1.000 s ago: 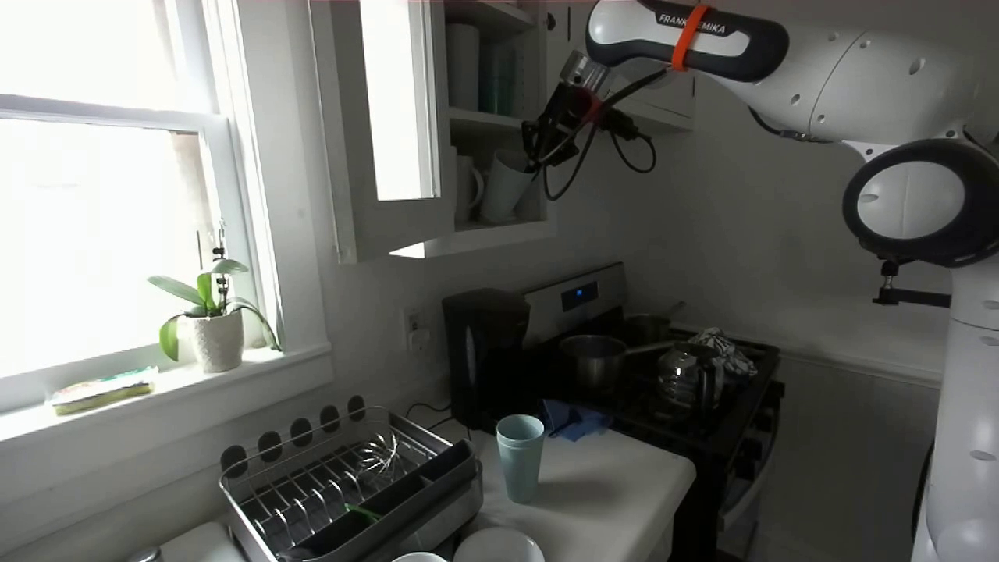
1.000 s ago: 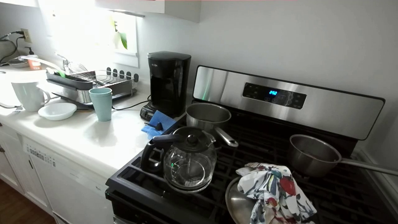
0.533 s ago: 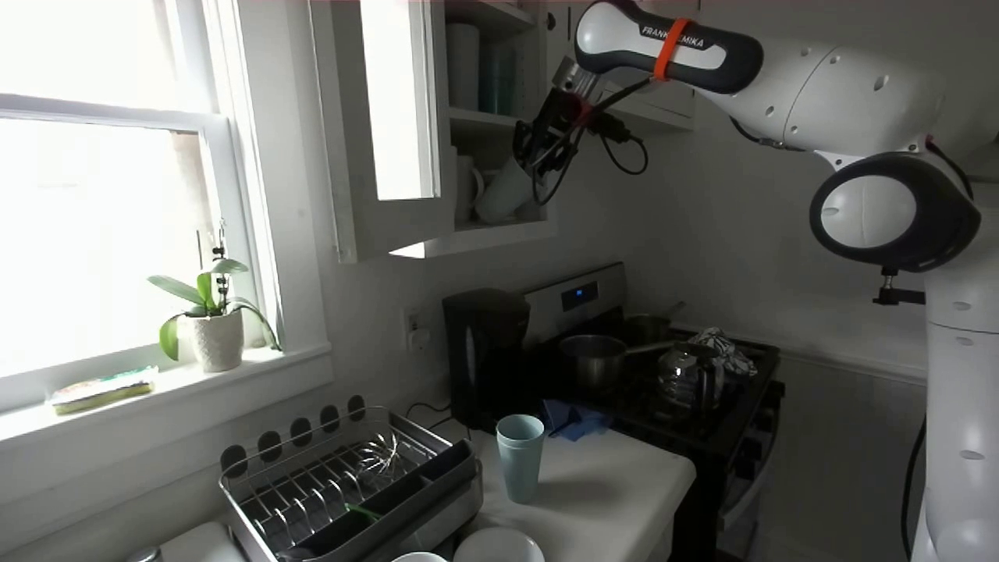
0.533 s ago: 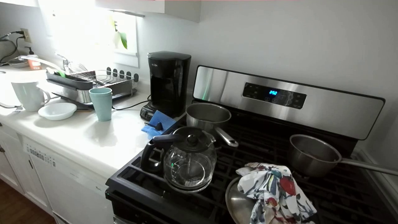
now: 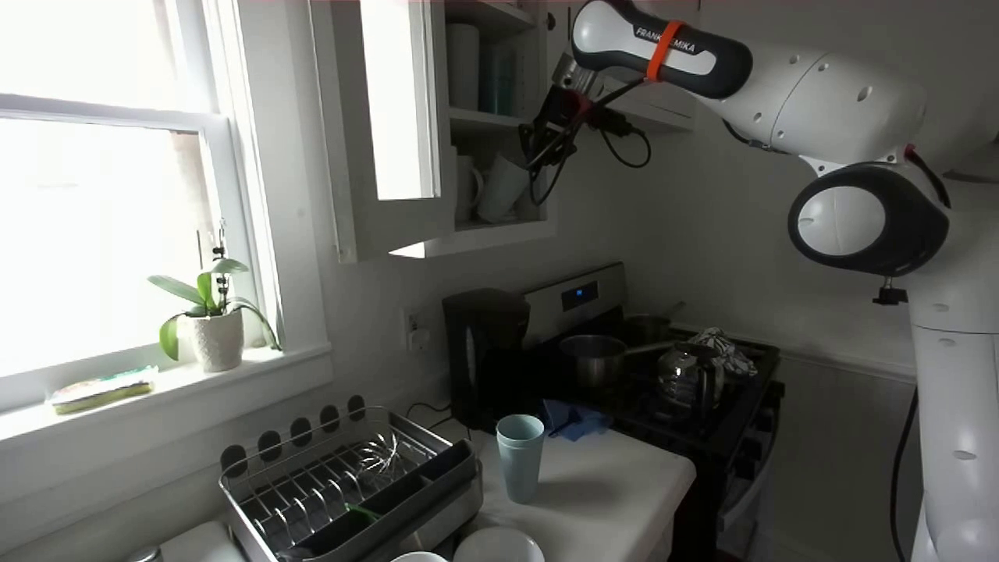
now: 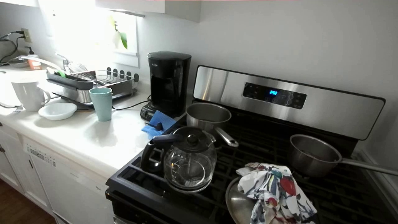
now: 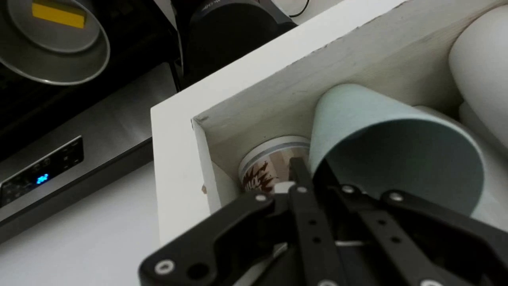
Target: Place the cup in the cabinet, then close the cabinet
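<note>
I hold the pale cup by its rim inside the white cabinet, working from a distance. My gripper is pinched on the cup's wall, its fingers to either side of it, one within the mouth and one outside. The cup leans over the lowest visible shelf, mouth toward the gripper; whether its base touches the shelf, I cannot tell. In an exterior view, a handled mug is just beside it; in the wrist view, an item with dark red print sits near the cabinet's corner, on the outer finger's side. The cabinet door stands open. Below, in both exterior views, a teal-blue cup stands upright on the counter near the dish rack, well apart from the gripper. A coffee maker is beside the stove, where a glass carafe rests near a patterned cloth.
</note>
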Motion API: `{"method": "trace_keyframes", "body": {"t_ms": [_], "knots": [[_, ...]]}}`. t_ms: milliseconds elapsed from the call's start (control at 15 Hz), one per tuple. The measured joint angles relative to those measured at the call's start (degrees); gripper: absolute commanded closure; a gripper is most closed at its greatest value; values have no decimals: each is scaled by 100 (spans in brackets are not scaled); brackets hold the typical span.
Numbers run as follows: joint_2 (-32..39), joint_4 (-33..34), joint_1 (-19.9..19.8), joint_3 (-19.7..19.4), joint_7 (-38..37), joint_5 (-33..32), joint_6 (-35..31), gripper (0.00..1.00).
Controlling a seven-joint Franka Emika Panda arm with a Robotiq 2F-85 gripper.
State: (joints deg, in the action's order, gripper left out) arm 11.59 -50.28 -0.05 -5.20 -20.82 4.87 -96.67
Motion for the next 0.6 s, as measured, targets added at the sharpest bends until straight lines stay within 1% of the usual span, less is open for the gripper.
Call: {"method": "trace_keyframes", "body": {"t_ms": [67,600], "knots": [[30,86,3,0,-12,1,25,100],[266,684,-2,-10,-15,-121,497,99]]}}
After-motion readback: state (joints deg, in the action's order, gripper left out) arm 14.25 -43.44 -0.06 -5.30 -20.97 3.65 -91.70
